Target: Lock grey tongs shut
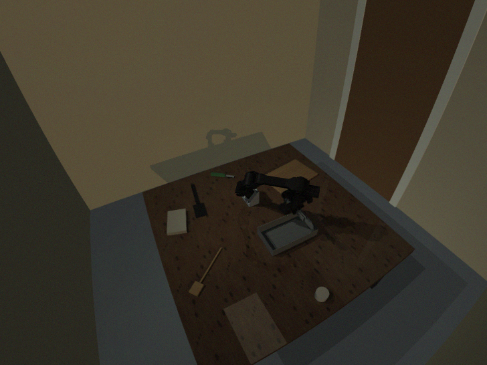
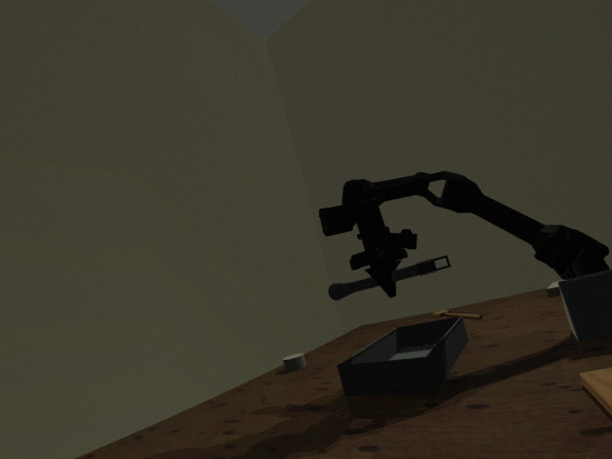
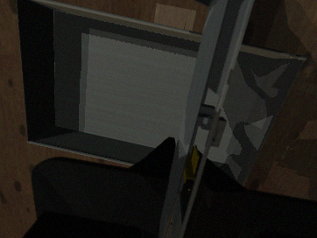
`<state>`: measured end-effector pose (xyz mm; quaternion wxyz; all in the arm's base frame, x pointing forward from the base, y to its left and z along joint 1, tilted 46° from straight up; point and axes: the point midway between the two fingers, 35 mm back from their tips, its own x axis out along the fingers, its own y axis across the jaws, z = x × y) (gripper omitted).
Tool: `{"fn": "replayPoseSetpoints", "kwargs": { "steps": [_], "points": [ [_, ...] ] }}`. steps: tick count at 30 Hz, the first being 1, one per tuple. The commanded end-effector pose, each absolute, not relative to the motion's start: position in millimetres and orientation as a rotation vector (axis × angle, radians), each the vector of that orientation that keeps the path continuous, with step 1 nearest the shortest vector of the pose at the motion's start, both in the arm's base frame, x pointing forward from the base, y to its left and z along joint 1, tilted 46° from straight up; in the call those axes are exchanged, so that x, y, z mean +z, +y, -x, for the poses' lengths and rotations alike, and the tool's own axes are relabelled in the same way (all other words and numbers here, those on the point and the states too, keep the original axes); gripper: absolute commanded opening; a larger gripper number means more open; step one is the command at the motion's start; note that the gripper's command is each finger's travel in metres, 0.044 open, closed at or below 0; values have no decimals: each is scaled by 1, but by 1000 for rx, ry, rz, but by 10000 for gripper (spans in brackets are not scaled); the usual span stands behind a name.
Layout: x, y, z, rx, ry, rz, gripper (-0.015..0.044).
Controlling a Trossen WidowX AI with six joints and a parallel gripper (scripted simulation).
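Note:
The grey tongs hang in the air above the roasting tin. My gripper points down and is shut on them across the middle, with their two arms squeezed close together. In the exterior view the scalloped tips are at the left and lower, and the hinge end with its open loop is at the right and higher, so the tips point slightly down. A yellow part shows between the arms. The wooden board lies on the table. The lock inside the hinge is hidden.
A blue-grey block stands by the arm's base. A white cylinder, a wooden mallet-like tool, a black spatula, a pale box and a green-handled tool lie around the table.

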<state>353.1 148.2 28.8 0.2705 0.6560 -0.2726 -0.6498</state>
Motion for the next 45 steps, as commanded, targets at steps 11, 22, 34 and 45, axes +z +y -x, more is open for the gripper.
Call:
{"fn": "replayPoseSetpoints", "kwargs": {
  "steps": [11,22,34,45],
  "points": [
    [-27,223,-307,-1766,-426,-1595,-150],
    [-82,280,-243,-1743,-166,-1401,-150],
    [-113,303,-199,-1716,-31,-1275,-150],
    [-123,328,-138,-1681,142,-1151,-150]
  ]
}}
